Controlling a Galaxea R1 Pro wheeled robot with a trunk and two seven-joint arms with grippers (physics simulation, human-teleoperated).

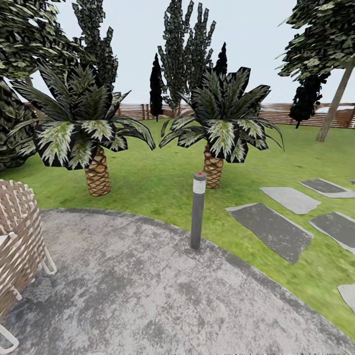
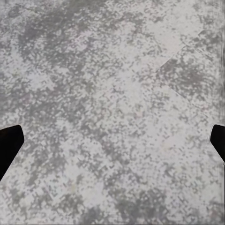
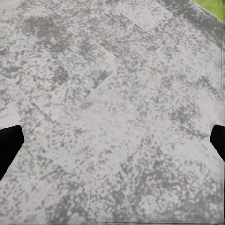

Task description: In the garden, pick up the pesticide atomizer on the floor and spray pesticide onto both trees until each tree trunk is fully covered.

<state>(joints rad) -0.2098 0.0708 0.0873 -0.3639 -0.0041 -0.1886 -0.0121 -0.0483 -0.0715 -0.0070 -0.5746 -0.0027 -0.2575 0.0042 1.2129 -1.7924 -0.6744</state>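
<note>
you are standing on mottled grey stone paving (image 1: 148, 286), facing two short scaly-trunked palms (image 1: 97, 175) across the blurry green lawn (image 1: 162, 182). the small dark atomizer is nowhere among these; keep searching the grass. your left gripper (image 2: 112, 140) and right gripper (image 3: 112, 140) are spread wide, holding nothing. it is probably light and rigid; grip its body.

A woven chair (image 1: 17, 236) and leaning tree (image 1: 335, 74) are cropped by the edges.
</note>
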